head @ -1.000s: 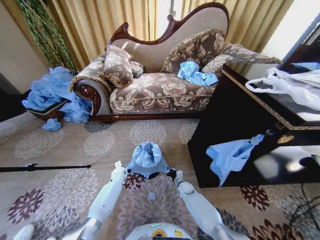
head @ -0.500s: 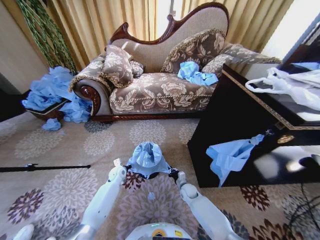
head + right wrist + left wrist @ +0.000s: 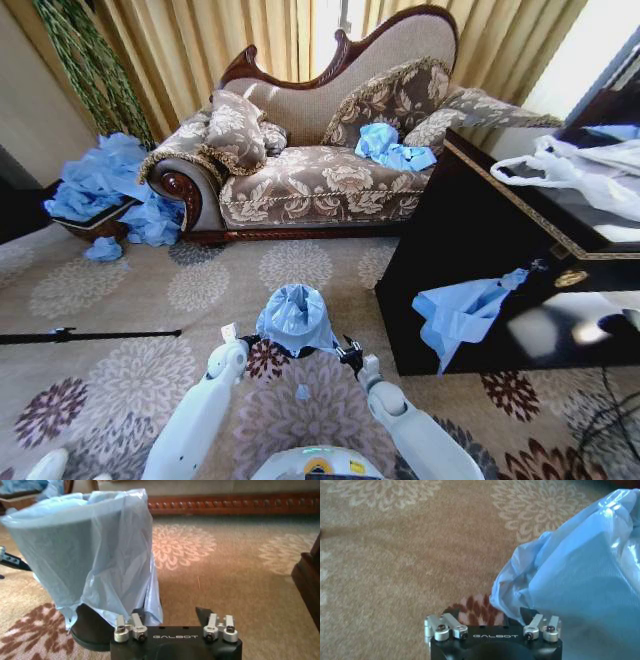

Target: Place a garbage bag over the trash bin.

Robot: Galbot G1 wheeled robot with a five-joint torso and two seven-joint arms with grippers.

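Already the thin, crinkly light-blue plastic garbage bag (image 3: 294, 316) is draped over the small black cylindrical trash bin (image 3: 92, 628), which stands on the patterned beige carpet (image 3: 300, 265) just ahead of the robot. In the right wrist view the bag covers the rim and most of the wall, its loose hem hanging ragged above the bin's dark base, which stays bare. The bag's mouth is pushed down inside the bin.

The left gripper (image 3: 236, 345) sits just beside the bin on the robot's left; in its wrist view (image 3: 492, 620) the fingers are spread apart with nothing between them, and the bag's folds bulge close against one side. The right gripper (image 3: 352, 354) sits just beside the bin on the other side; its wrist view (image 3: 172, 620) shows the fingers likewise parted and empty, the bag's lower edge hanging close in front of one of them.

Farther off, a carved wooden sofa with floral upholstery (image 3: 320, 180) carries a crumpled blue bag (image 3: 388, 147) on its seat. A heap of blue bags (image 3: 105, 185) lies on the floor near the sofa's arm. On the robot's right a black glossy surface (image 3: 500, 250) bears white plastic bags (image 3: 575, 170), with another blue bag (image 3: 460, 312) hanging down its front.
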